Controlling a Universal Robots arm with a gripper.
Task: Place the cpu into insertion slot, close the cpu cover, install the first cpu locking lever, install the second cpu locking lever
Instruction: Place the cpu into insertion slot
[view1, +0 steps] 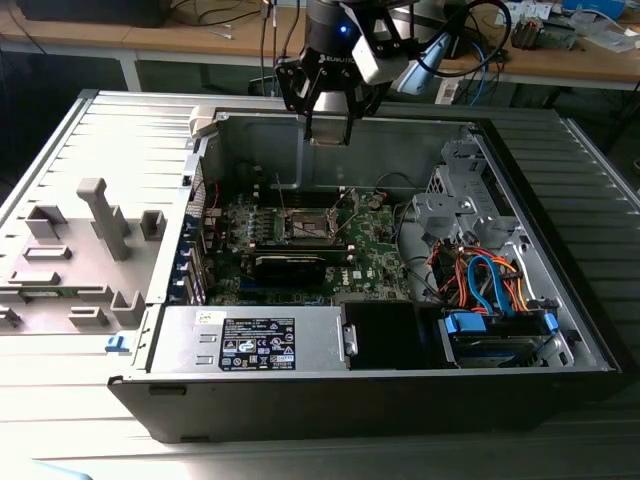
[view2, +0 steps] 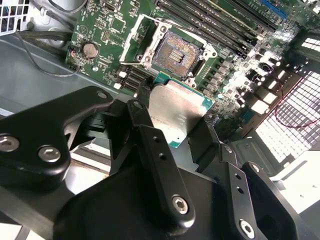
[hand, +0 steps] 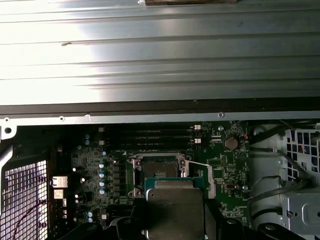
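My gripper (view1: 328, 128) hangs above the open computer case, shut on the cpu (view2: 176, 112), a flat silvery square with a green rim. Its black fingers (view2: 145, 117) clamp two opposite edges of the chip. In the first wrist view the cpu (hand: 175, 210) sits just short of the insertion slot (hand: 159, 169). The insertion slot (view2: 176, 55) lies bare on the green board (view1: 385, 250), its dark contact field exposed. The cpu cover (view2: 136, 39) is swung up beside the socket. In the exterior view the slot (view1: 308, 225) is well below the gripper.
A long black card (view1: 290, 265) lies just in front of the socket. A power supply (view1: 250, 342) and a drive bay with orange and blue cables (view1: 490, 285) fill the case's near side. Grey fixtures (view1: 100, 215) stand at the exterior view's left.
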